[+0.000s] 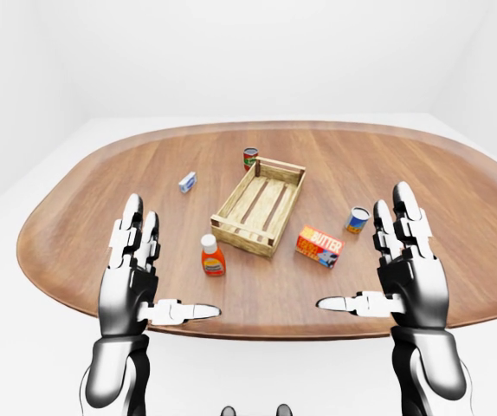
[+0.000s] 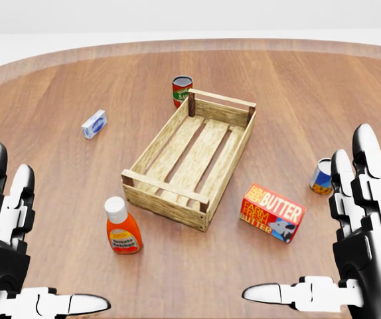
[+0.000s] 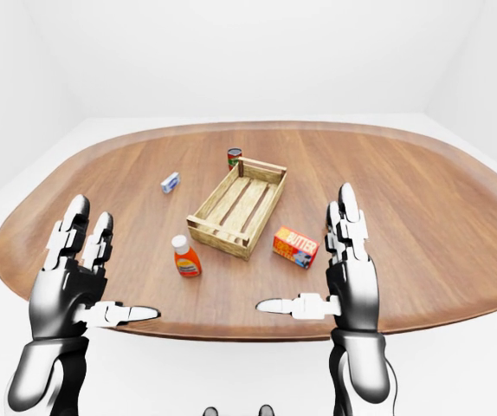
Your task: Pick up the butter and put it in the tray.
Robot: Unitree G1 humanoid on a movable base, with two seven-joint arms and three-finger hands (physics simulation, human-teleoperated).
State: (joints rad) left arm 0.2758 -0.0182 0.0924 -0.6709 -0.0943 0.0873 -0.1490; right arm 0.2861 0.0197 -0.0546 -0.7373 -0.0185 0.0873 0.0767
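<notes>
Your target, the red-and-orange cardboard butter box, lies flat on the oval brown wooden table, just off the slatted wooden tray at about four o'clock from the tray's middle in the head view, close to its near right corner but not touching it. Judge it as a light, rigid carton with smooth printed faces, so it will probably slide rather than dent if you squeeze unevenly. Take it across its two long side faces, fingers on one, thumb on the other, near the middle of its length so it does not swing. Your right hand is the natural choice; it hangs at the table's near edge at about four o'clock from the box, fingers spread wide and upright, holding nothing. Your left hand hovers equally open and empty at eight o'clock from the tray. Watch the small blue-and-yellow tin can at two o'clock from the box, and the orange squeeze bottle with a white cap beside the tray's near left corner.
</notes>
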